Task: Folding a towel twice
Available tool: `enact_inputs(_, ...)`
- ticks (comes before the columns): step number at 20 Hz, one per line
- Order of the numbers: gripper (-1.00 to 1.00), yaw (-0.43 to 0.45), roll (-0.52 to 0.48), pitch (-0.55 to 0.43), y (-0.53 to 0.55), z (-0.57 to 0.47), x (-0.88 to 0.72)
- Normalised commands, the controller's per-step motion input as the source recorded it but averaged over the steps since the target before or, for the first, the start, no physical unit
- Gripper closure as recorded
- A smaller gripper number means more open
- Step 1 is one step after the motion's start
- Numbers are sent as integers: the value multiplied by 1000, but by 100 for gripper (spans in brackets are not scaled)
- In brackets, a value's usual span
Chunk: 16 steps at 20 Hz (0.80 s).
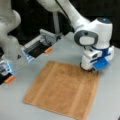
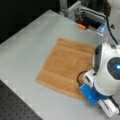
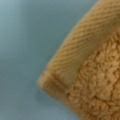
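Right now the towel [image 1: 62,91] lies flat and unfolded on the grey table [image 1: 110,100]. Down at its corner sits the gripper [image 1: 88,70]; whether its jaws grip, I cannot tell. Soft, light terry: pinch that hemmed corner [image 3: 53,81].

From my station the gripper [image 1: 88,69] sits down on the towel [image 1: 62,91] corner, its jaws hidden beneath the wrist housing in both front views, so I cannot tell how they stand. The wrist view shows only a towel corner [image 3: 82,82], the rest cut off by the right and bottom edges; the gripper does not show there.
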Motion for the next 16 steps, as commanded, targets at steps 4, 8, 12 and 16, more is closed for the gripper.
enact_inputs(4, 100, 189, 123, -216, -192, -184, -102)
enact_inputs(8, 100, 107, 88, -195, -202, -166, -130)
enact_inputs(12, 100, 61, 56, -174, -183, -143, -144)
enact_inputs(16, 100, 52, 60, -185, -99, -156, -123)
